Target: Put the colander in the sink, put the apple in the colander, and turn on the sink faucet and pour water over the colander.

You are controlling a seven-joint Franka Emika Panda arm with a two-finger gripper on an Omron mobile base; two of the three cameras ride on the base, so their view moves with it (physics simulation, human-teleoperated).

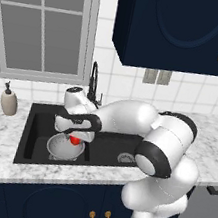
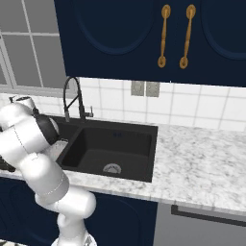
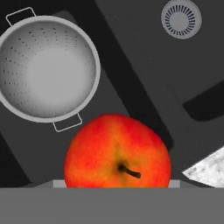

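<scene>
The gripper clamps the apple above the colander – fingertips hidden behind the fruit. The colander sits in the sink's left basin, its back rim partly covered by the hand.

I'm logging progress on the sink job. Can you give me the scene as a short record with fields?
colander: sits upright and empty in the left basin of the sink
sink: black, two basins, a silver drain in each
apple: red, held in the gripper above the sink, not yet in the colander
gripper: closed on the apple, near the colander's rim
faucet: black gooseneck behind the sink, no water visible
soap bottle: on the counter left of the sink
</scene>
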